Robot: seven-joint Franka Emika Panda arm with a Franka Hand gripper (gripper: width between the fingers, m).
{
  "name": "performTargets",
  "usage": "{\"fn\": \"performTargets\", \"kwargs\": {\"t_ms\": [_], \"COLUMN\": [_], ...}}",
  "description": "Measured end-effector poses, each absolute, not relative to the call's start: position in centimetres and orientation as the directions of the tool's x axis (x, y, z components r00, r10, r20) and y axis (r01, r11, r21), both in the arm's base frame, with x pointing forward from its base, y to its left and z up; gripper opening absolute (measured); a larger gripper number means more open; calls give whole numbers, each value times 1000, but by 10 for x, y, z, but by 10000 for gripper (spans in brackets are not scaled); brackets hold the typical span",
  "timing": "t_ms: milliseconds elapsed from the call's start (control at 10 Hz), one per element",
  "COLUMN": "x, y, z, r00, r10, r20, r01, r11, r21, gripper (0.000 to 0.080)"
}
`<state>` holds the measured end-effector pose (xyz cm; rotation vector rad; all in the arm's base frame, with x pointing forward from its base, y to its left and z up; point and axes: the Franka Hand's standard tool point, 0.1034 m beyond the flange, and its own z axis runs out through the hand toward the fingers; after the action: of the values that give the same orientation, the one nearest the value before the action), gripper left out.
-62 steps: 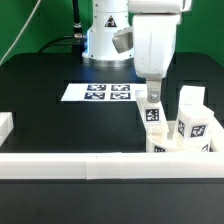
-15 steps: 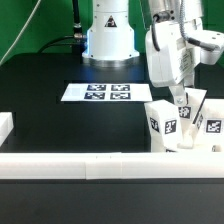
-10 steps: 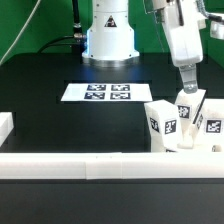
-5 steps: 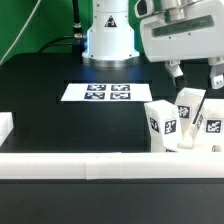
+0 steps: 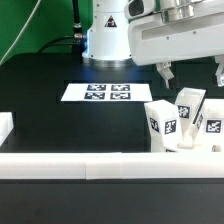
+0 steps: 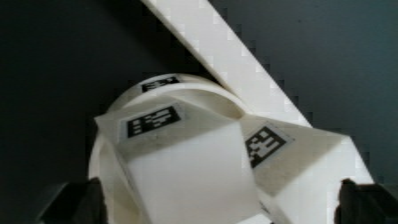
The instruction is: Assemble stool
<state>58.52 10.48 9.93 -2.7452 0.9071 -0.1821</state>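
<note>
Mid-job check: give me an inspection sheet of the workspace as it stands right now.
Surface: black table, bare in the middle.
Job's things: white stool legs with square tags, bunched by the front rail at the exterior view's right; the round seat is seen among them.
Clutter: nothing seen.
Grippers: gripper open and empty, hanging above the legs, touching nothing.
Cables: dark cable running down beside the arm's base.
Surroundings: white border rail along the front edge, marker board flat near the arm's base, green backdrop behind.
</note>
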Motion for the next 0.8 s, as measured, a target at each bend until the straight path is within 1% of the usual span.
{"fn": "performTargets", "kwargs": {"t_ms": [100,300,400,600,800], "x": [585,585,586,587,587], "y": [106,109,110,108,107], "z": [100,100,101,101,100], "r00": [899,976,987,986,966], "r10": [-427,-166,-53,28,185], "r20": [100,139,149,163,180], "r01": [-397,-142,-31,50,204], "r11": [-889,-975,-989,-990,-974], "r21": [-229,-172,-148,-131,-93], "gripper": [649,649,649,649,649]}}
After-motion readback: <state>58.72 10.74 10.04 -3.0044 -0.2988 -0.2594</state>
